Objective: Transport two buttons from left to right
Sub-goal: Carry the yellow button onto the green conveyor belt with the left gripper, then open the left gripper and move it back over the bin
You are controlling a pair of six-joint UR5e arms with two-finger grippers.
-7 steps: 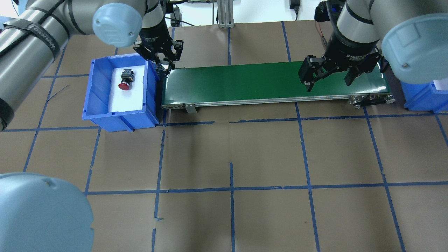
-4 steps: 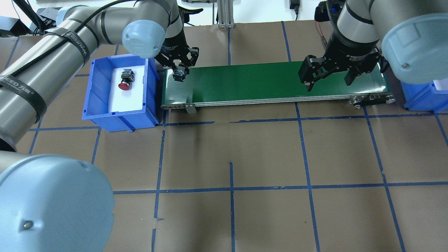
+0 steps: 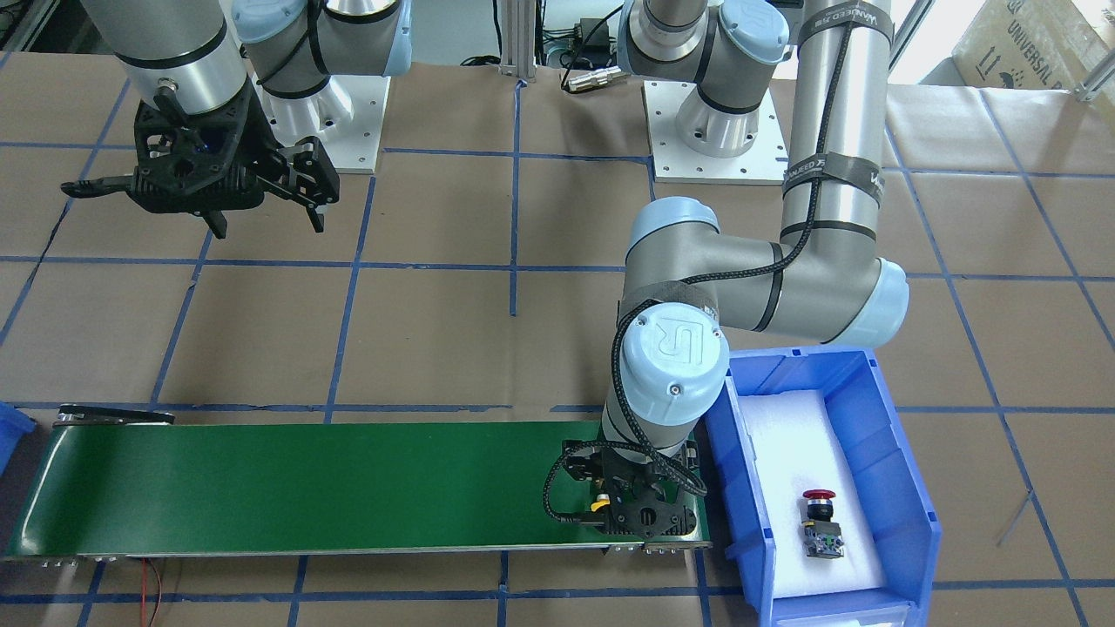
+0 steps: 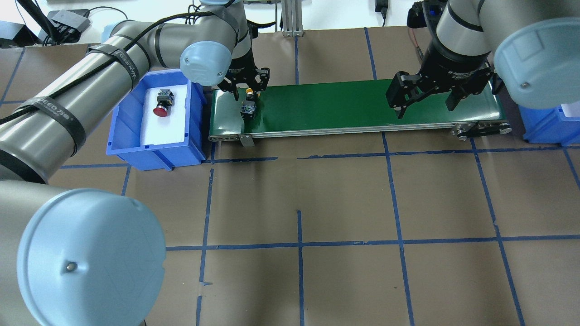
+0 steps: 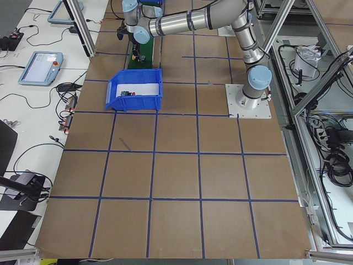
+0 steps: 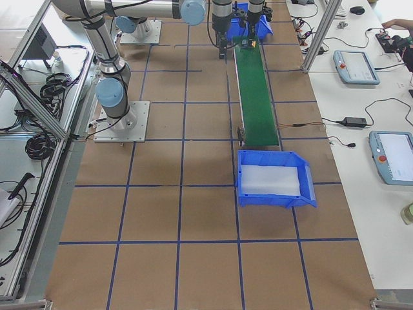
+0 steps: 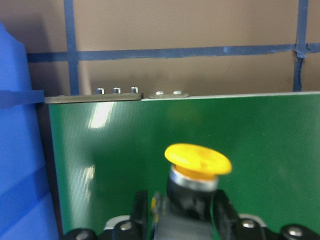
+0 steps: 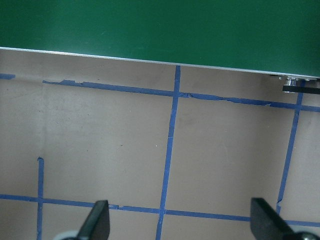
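Observation:
The yellow button [image 7: 198,159] sits between my left gripper's fingers, its cap pointing toward the belt's far edge. My left gripper [image 4: 248,93] is opening around its black body, low over the left end of the green conveyor belt [image 4: 344,106]. The yellow button's cap also shows in the front view [image 3: 599,503]. The red button [image 4: 161,103] lies on white foam in the blue bin [image 4: 154,156] left of the belt, and shows in the front view [image 3: 819,522]. My right gripper [image 4: 426,106] hangs open and empty above the table beside the belt.
A second blue bin [image 6: 274,181] with white foam stands past the belt's right end [image 4: 546,124]. The belt's metal frame and bolts [image 7: 116,90] run along its edge. Brown paper with blue tape lines covers the table [image 4: 344,203].
My left gripper has moved right from the blue bin's wall to over the belt's left end, carrying the yellow button. The right arm has not moved.

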